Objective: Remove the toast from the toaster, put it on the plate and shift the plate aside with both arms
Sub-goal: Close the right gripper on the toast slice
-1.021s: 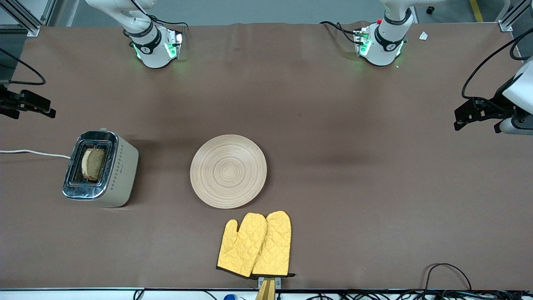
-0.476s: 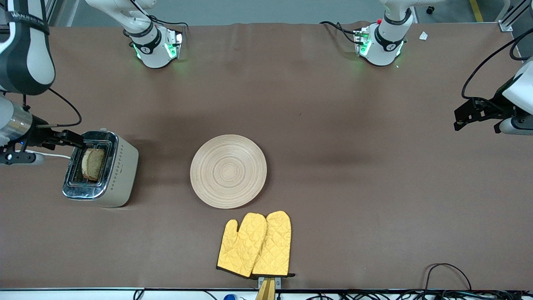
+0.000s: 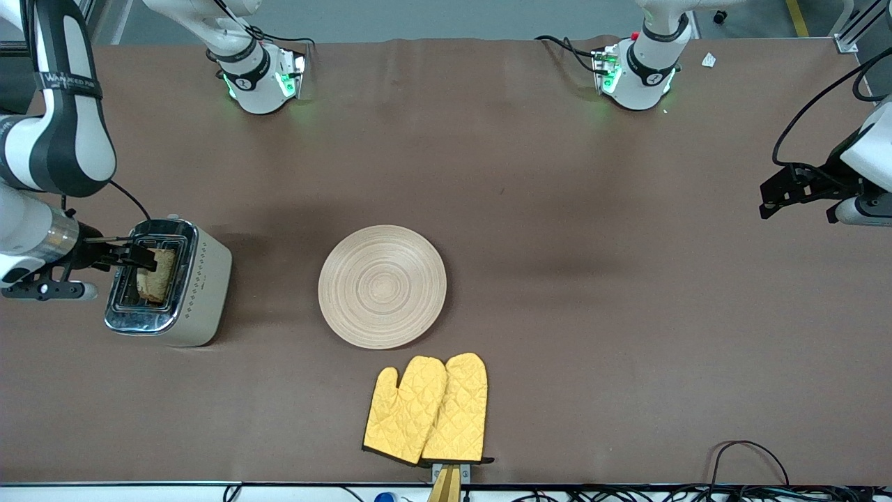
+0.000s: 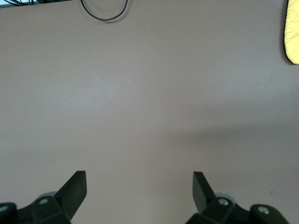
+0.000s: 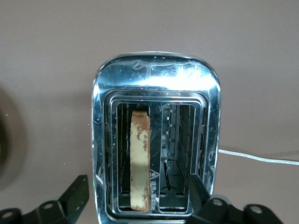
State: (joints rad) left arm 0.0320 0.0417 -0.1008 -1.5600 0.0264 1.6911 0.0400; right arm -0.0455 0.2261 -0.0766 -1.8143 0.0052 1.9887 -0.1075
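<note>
Toast, the squarish speckled light-brown slice (image 3: 157, 276), stands upright in one slot of the boxy chrome-topped, cream-sided toaster (image 3: 169, 282), which sits at about nine o'clock from the round pale wooden plate (image 3: 382, 286) on the brown desk (image 3: 599, 293). A second ago the right gripper (image 3: 132, 254) was higher up; it has since come down and now hovers over the toaster's top, spread wide on either side of the slots and just starting to narrow, holding nothing. That suggests the grasp on the toast is about to begin; nothing has left the toaster yet. At three o'clock from the plate the left gripper (image 4: 139, 186) waits over bare desk, wide open and empty. Two yellow quilted oven mitts (image 3: 426, 410) lie at six o'clock.
</note>
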